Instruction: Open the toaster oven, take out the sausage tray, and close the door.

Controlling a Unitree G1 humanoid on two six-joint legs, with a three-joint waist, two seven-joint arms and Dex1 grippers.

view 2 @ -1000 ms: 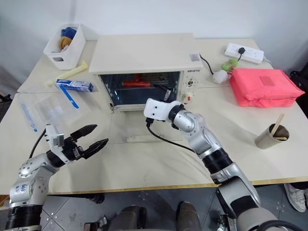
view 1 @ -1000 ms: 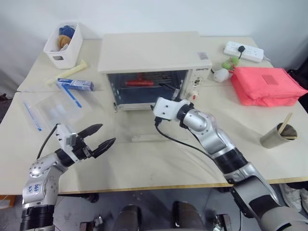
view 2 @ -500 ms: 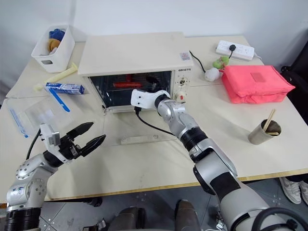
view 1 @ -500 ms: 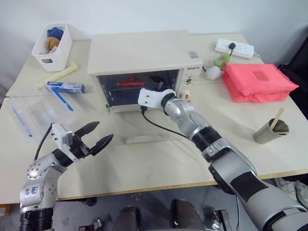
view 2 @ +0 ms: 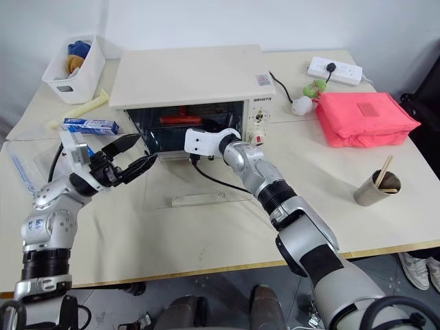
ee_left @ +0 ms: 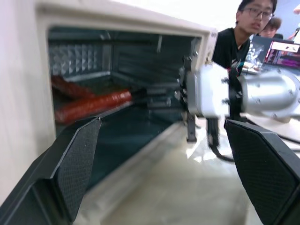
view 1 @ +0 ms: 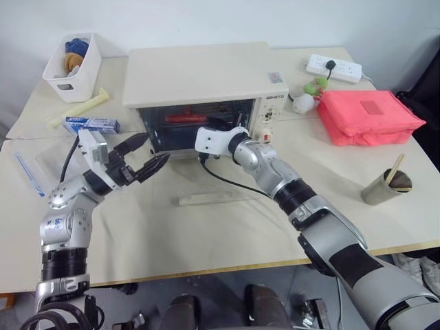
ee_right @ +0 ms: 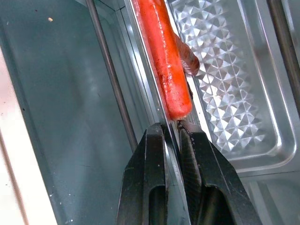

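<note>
sausage tray point(ee_right: 220, 89) sits inside the toaster oven point(view 1: 206, 75), and the right gripper point(ee_right: 172, 136) has its two black fingers pinched together on the tray's thin front rim, right at the tip of a red sausage point(ee_right: 164, 56). a second sausage is mostly hidden behind the first. in the head views the right gripper's fingers are lost inside the dark oven mouth at upper centre; the white wrist housing point(view 1: 212, 141) shows there. the door point(view 1: 206, 182) lies folded down flat on the table, its glass hard to make out, its bar handle point(view 1: 205, 199) clearer. the left gripper point(view 1: 141, 157) hangs at centre left, fingers spread wide, holding nothing, just beside the oven's left front corner. the cream table point(view 1: 227, 234) also carries a white bin point(view 1: 69, 65) at upper left, a red bag point(view 1: 375, 117) and power strip point(view 1: 333, 67) at upper right, and a cup point(view 1: 385, 187) at right. a person point(ee_left: 243, 33) shows beyond the oven in the left wrist view.
</note>
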